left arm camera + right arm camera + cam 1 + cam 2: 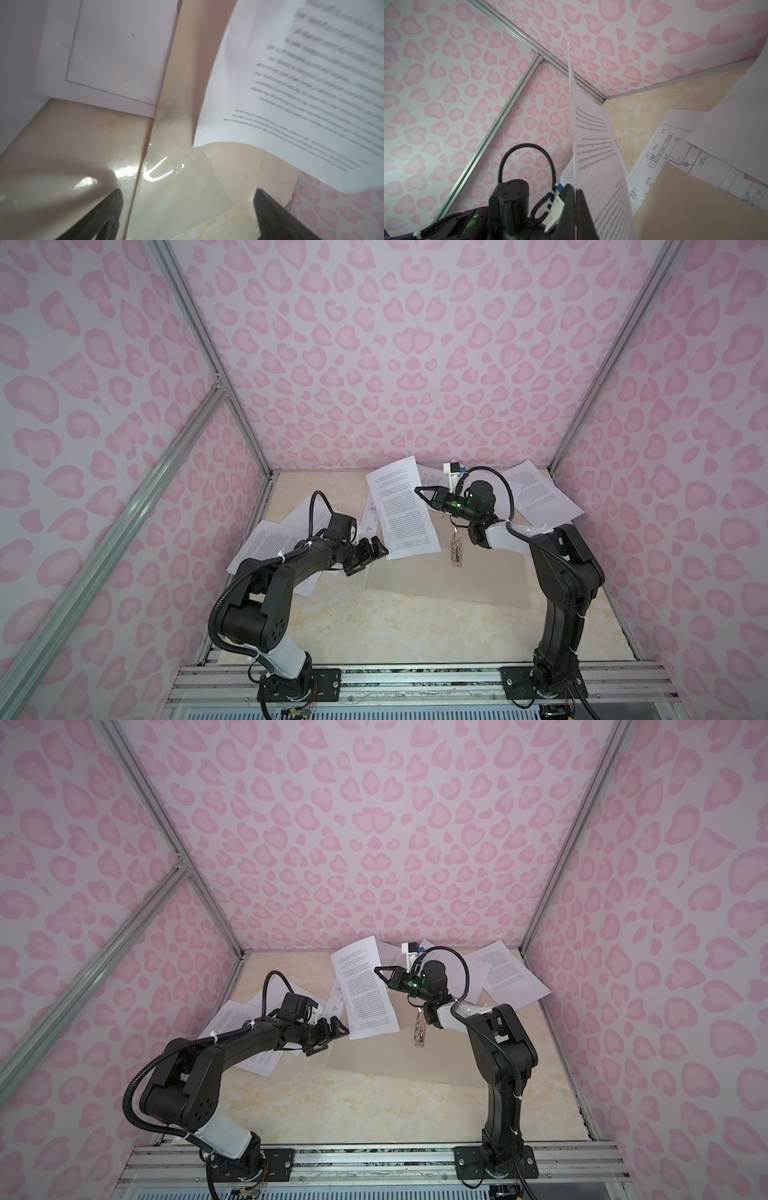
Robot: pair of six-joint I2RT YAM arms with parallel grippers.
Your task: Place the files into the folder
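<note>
Robot lab test cell: aluminium frame (pixel 219 383), pink-patterned walls (pixel 395 344)

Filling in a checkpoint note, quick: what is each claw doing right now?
Left claw: open, holding nothing.
Right claw: closed on a printed sheet.

Matt white paper sheet (pixel 402 510); glossy beige plastic folder (pixel 478 578) at five o'clock of it; glossy, smooth marbled tabletop (pixel 395 635); brushed metal rail (pixel 415 686) at six o'clock
</note>
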